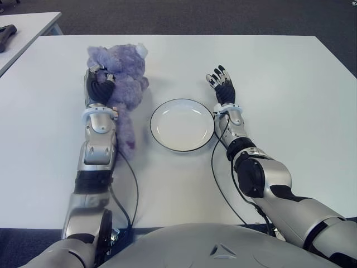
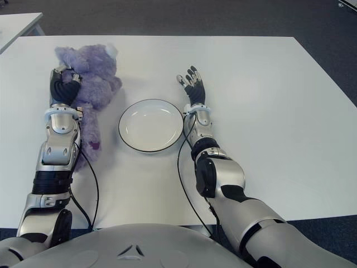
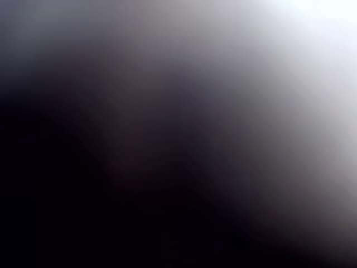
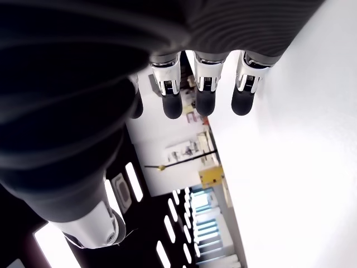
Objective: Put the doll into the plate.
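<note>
A purple plush doll [image 1: 127, 71] lies on the white table [image 1: 279, 78], just left of the plate. My left hand [image 1: 99, 84] lies over the doll's left side with its fingers curled into the plush; the left wrist view is dark and blurred, pressed close against it. The white plate [image 1: 181, 125] with a dark rim stands at the table's middle with nothing in it. My right hand [image 1: 221, 82] shows just right of the plate, fingers spread and holding nothing; its fingertips [image 4: 203, 100] show extended in the right wrist view.
A second white table [image 1: 30, 25] stands at the back left with a dark object [image 1: 6, 34] on it. Black cables [image 1: 215, 167] run along both forearms over the table's near part.
</note>
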